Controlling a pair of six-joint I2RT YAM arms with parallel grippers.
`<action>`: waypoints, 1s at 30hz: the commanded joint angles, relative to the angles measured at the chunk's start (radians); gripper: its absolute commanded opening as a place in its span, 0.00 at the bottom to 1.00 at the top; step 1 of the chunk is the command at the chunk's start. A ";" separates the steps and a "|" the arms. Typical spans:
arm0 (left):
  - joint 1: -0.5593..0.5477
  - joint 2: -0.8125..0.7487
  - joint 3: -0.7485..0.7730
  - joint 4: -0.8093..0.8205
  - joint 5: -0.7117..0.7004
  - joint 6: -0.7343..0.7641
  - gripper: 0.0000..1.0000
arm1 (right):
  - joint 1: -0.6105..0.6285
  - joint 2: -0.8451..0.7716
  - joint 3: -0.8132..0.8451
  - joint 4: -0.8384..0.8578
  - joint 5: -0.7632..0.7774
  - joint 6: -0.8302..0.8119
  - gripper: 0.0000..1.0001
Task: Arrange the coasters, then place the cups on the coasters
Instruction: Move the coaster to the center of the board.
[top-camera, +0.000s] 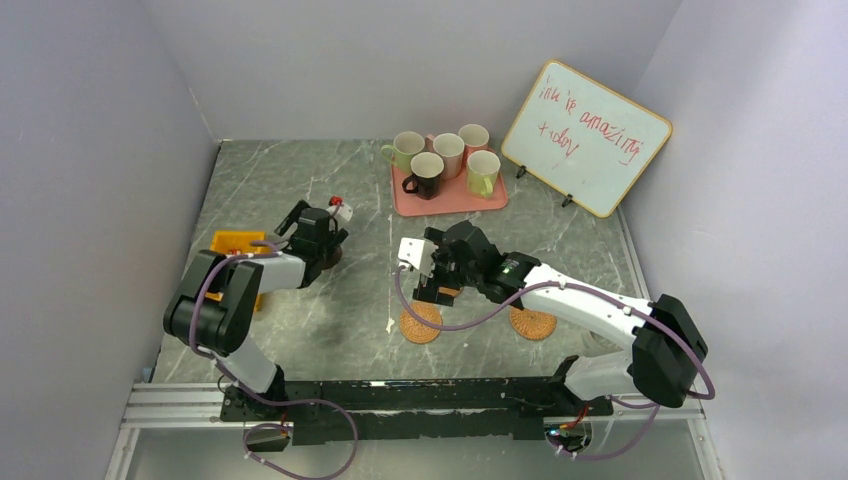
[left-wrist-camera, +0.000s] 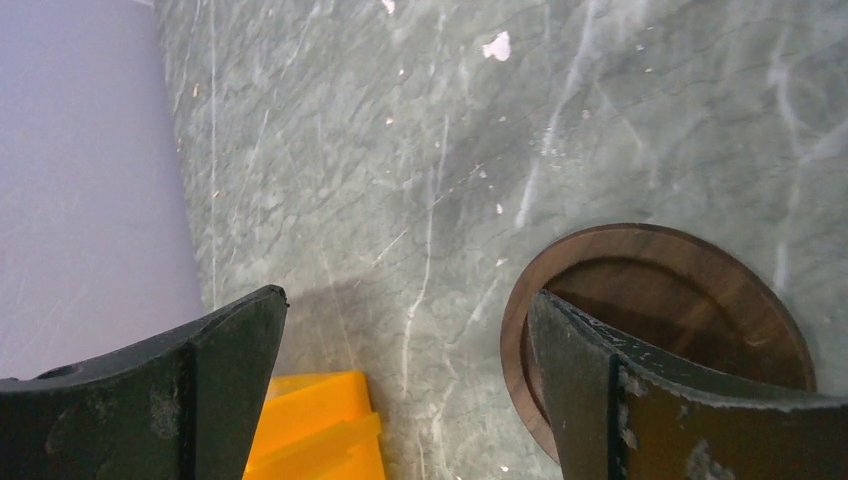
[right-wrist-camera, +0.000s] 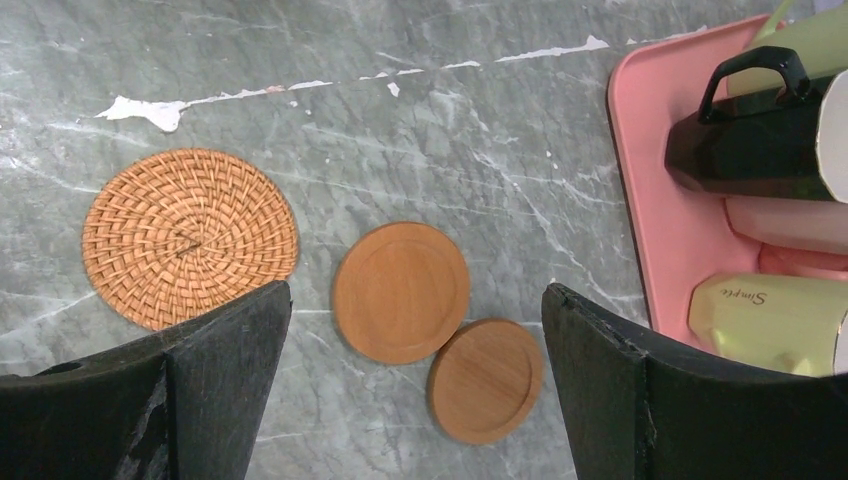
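Saw woven coasters (top-camera: 420, 323) nearest on the desk (top-camera: 300, 190). Held left claw (left-wrist-camera: 405, 298) and right claw (right-wrist-camera: 415, 290) spread wide, pinching nothing. Needed to drop straight over one smooth coaster (right-wrist-camera: 400, 291), pinch its rim softly. Saw cups (top-camera: 427, 172) far back on the pink tray (top-camera: 450, 204).

Two green cups (top-camera: 407, 149), two pink cups (top-camera: 474, 139), one dark brown cup (top-camera: 424, 175): five cups. Two woven coasters (top-camera: 420, 323), two smooth wood coasters (right-wrist-camera: 401, 291), one dark brown coaster (left-wrist-camera: 680, 290): five coasters. One pink tray (top-camera: 450, 203). One whiteboard (top-camera: 587, 137). One orange box (top-camera: 238, 243). Two robot arms (top-camera: 590, 298).
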 joint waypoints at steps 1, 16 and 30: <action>0.033 0.036 0.011 -0.048 -0.084 0.022 0.96 | 0.000 -0.023 -0.003 0.061 0.032 0.016 1.00; 0.084 0.065 0.046 -0.010 -0.096 -0.023 0.96 | -0.001 0.004 -0.014 0.110 0.111 0.031 1.00; 0.093 -0.239 -0.076 0.022 0.115 -0.092 0.96 | -0.037 0.173 0.007 0.181 0.323 0.068 1.00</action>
